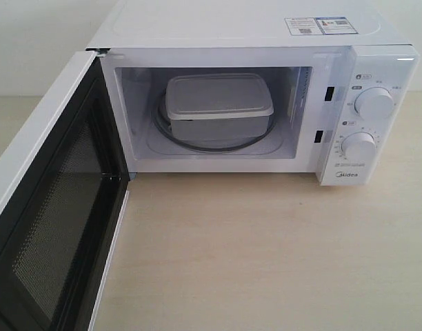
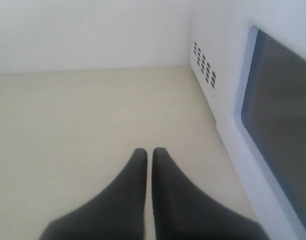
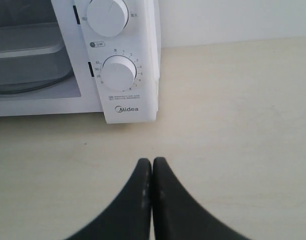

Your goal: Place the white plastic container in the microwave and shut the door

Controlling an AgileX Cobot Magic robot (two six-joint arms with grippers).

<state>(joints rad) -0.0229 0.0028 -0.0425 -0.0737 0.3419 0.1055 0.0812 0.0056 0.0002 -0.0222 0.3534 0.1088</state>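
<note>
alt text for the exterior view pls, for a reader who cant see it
A white microwave stands on a pale wooden table with its door swung wide open to the left, showing its dark mesh window. The white plastic container, lid on, sits on the glass turntable inside.
</note>
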